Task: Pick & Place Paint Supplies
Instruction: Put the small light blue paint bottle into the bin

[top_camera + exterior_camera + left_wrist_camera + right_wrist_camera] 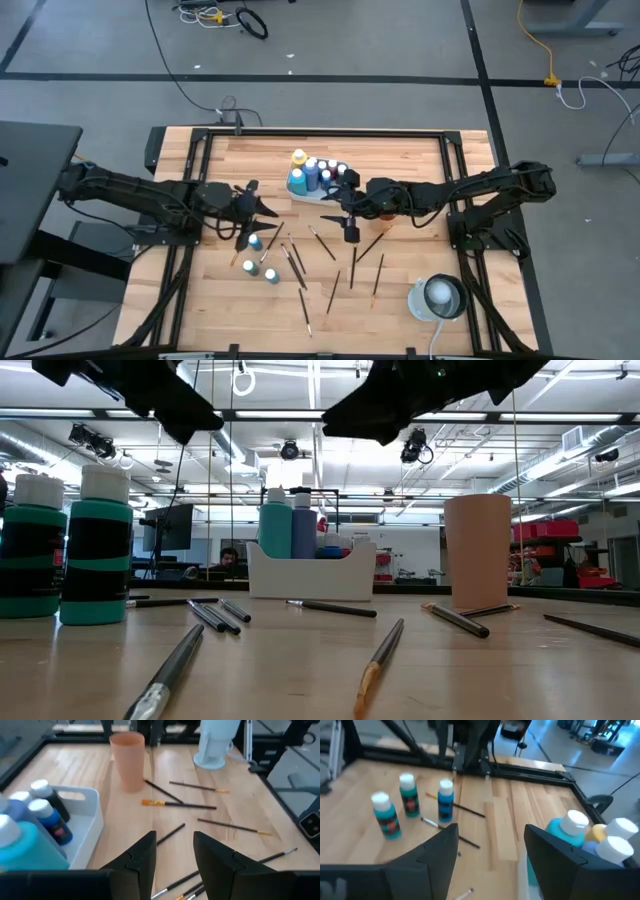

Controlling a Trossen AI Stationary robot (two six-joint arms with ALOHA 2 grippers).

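A white tray [300,192] at the table's far middle holds several paint bottles [312,172]. Three more bottles, two teal and one blue [445,800], stand upright on the wood toward the near left [258,258]. Dark-handled brushes [325,245] lie flat and scattered across the middle. My left gripper [172,837] hovers open left of the tray [268,212], above the table, with nothing between its fingers. My right gripper [492,827] hovers open just right of the tray [340,205], also empty. Neither touches a bottle or brush.
An orange-brown cup [127,760] stands right of the tray, mostly under my right arm in the high view. A white round-based object [437,297] sits at the near right corner. Black frame rails [320,132] run along the table's edges.
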